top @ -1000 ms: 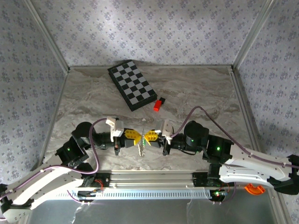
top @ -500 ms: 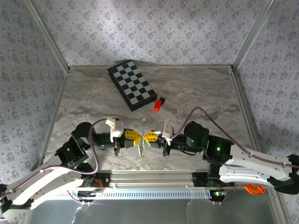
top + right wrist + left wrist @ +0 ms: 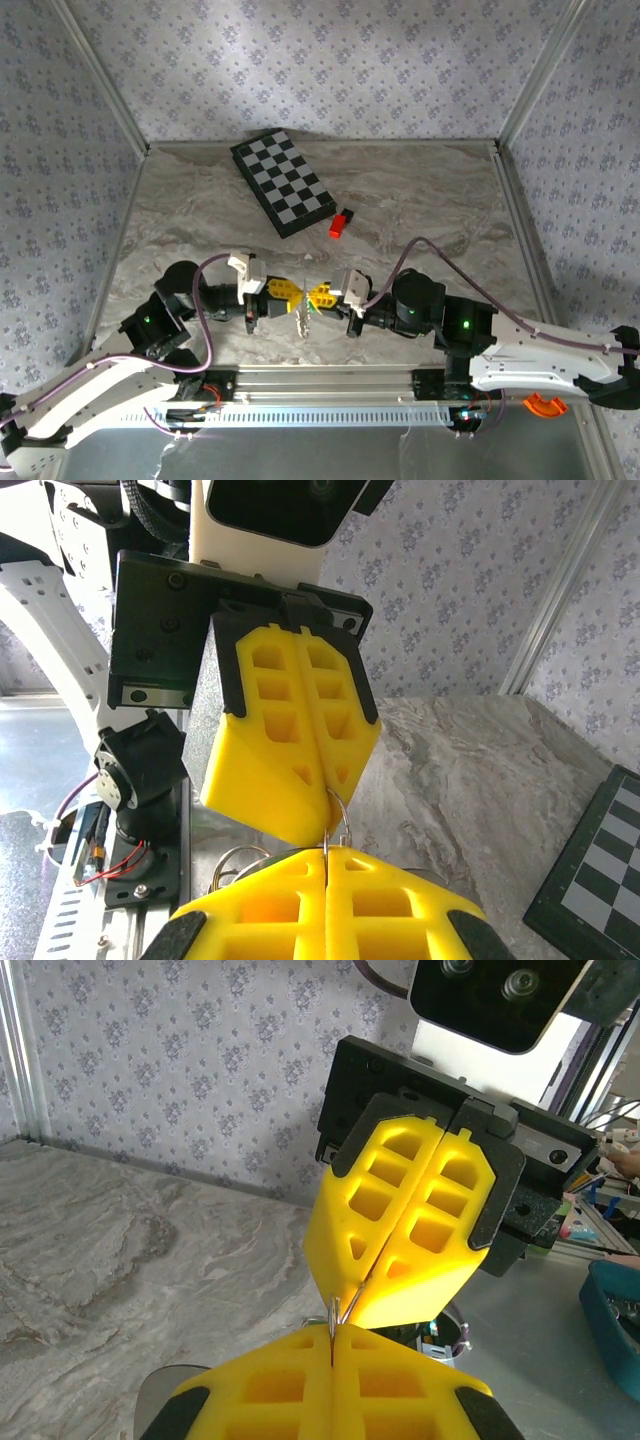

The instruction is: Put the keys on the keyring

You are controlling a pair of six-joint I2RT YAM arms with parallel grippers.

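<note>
Both grippers meet tip to tip over the table [image 3: 430,200], near its front edge. The left gripper [image 3: 288,293] has its yellow fingers [image 3: 270,1390] pressed flat together, and the right gripper [image 3: 318,295] is closed the same way, with no gap along either seam.

The keyring [image 3: 303,316] is pinched between them. In the left wrist view a thin wire [image 3: 333,1312] comes out of the left jaws' seam and runs straight up into the tip of the right jaws. In the right wrist view the same wire forms a small arc [image 3: 338,818] from the right jaws' seam up to the tip of the left jaws. How deep the wire sits inside either pair of jaws is hidden by the yellow pads.

From above, the rest of the keyring hangs just below the meeting point as a pale glint. It is too small there to separate loops from chain. The right wrist view shows more thin loops [image 3: 240,865] below and to the left of the left jaws, partly cut off by the right fingers [image 3: 260,910].

The key cannot be picked out with certainty: its green head is too small or is hidden under the jaws.

Well beyond the jaws lie a checkerboard [image 3: 283,183] and a red-and-black block [image 3: 341,223], clear of both grippers.
</note>
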